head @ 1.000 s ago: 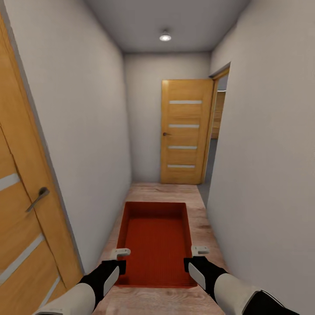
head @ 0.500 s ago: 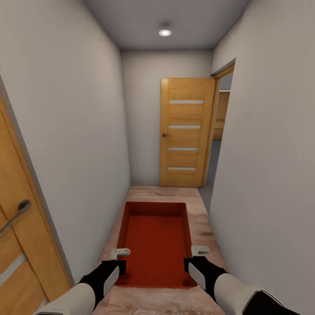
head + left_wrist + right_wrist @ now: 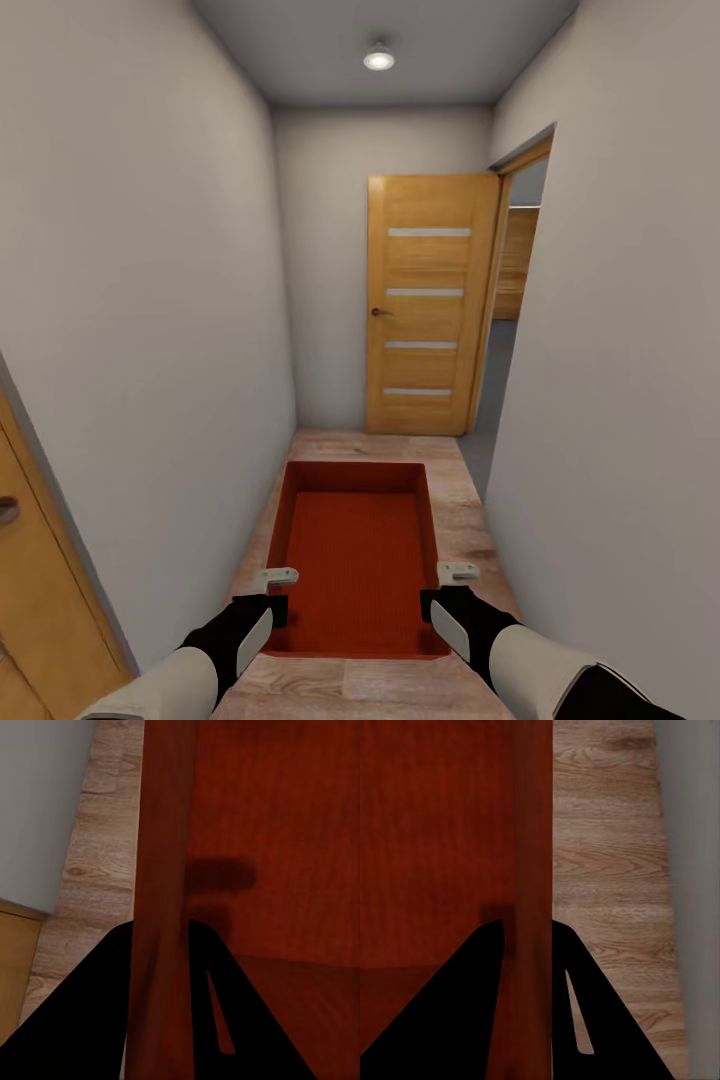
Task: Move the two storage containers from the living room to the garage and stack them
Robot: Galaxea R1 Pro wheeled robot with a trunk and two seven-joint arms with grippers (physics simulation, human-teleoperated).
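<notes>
Carrying one bin down the hall toward the open doorway.

The view is now further along the hall: the near door at the left slips almost out of sight, and the far door looks closer, so the transport goes on and the garage is not reached. The walls are pale and the floor is light wood. The bin hangs between both arms. The left gripper and right gripper have jaws clamped on its side walls.
</notes>
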